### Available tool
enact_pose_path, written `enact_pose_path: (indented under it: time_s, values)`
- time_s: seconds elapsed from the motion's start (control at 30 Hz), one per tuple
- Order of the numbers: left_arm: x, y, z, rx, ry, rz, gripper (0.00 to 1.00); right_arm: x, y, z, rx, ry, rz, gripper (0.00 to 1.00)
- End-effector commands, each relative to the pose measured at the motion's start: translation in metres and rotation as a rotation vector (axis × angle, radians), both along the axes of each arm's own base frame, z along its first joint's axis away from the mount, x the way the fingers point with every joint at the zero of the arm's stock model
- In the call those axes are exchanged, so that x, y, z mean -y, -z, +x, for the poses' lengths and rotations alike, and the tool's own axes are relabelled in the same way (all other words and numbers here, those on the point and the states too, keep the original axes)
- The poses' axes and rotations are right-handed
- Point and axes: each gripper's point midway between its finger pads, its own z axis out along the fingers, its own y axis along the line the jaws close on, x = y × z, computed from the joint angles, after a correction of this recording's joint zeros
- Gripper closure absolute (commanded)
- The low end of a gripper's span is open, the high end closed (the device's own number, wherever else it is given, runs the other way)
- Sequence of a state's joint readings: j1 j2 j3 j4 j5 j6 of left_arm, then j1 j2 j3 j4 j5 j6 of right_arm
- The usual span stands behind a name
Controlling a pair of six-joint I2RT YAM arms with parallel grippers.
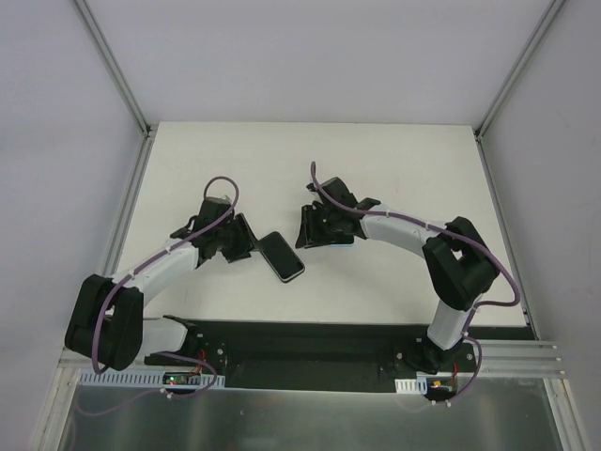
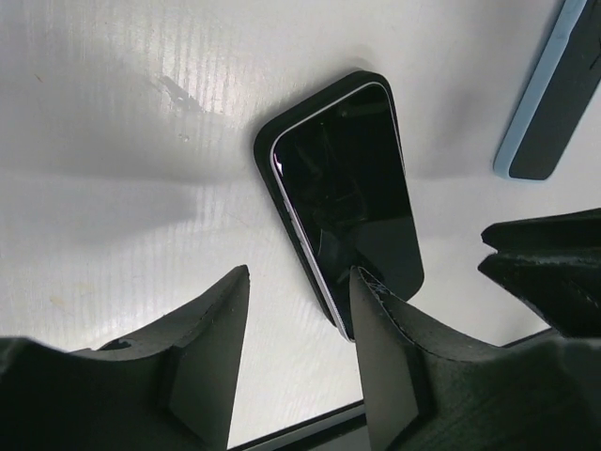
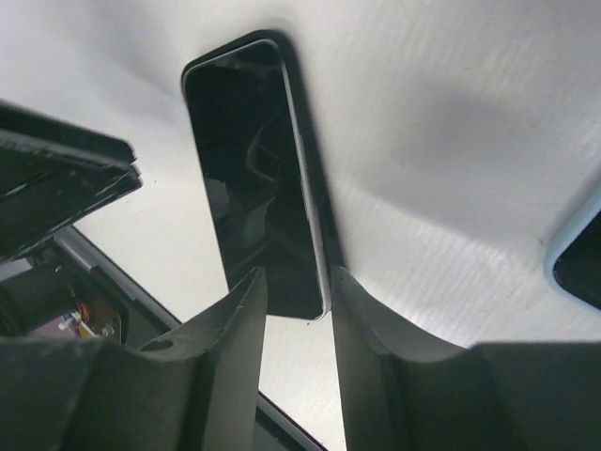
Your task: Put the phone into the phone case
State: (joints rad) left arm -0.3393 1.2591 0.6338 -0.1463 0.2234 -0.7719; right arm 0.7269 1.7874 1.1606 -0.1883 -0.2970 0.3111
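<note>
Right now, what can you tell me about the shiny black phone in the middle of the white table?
The black glossy phone lies face up and slanted on the white table. Its dark screen is off and shows faint reflections. A thin silvery edge runs along one long side, with a black rim outside it, possibly the case. Only the table plainly touches it.

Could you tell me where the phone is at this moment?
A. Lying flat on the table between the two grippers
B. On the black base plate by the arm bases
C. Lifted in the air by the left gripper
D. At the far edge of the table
A: the phone lies screen up on the white table, between the left gripper and the right gripper, and neither is closed on it.
</note>
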Motion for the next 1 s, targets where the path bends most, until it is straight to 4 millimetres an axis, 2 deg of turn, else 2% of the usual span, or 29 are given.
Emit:
enact_pose_path:
  time_s: [0.0,0.13,0.43,0.63,0.8,0.97]
  values:
    - [0.006,0.003,0.004,0.011,0.044,-0.007,0.57,0.0,-0.017,-0.015,0.011,-0.115,0.041,0.59]
    - [0.009,0.016,0.005,-0.028,0.055,-0.005,0.6,-0.001,-0.014,-0.015,-0.009,-0.148,0.051,0.52]
    - [0.016,0.037,0.012,-0.076,0.074,-0.009,0.62,-0.005,0.004,-0.024,-0.065,-0.213,0.058,0.52]
    - [0.011,0.058,0.005,-0.144,0.059,0.018,0.77,-0.008,0.016,-0.031,-0.089,-0.232,0.05,0.52]
    - [0.013,0.061,0.002,-0.165,0.064,0.008,0.89,-0.014,0.018,-0.031,-0.098,-0.239,0.053,0.42]
    - [0.013,0.06,0.0,-0.164,0.068,0.002,0.91,-0.02,0.025,-0.029,-0.113,-0.243,0.041,0.37]
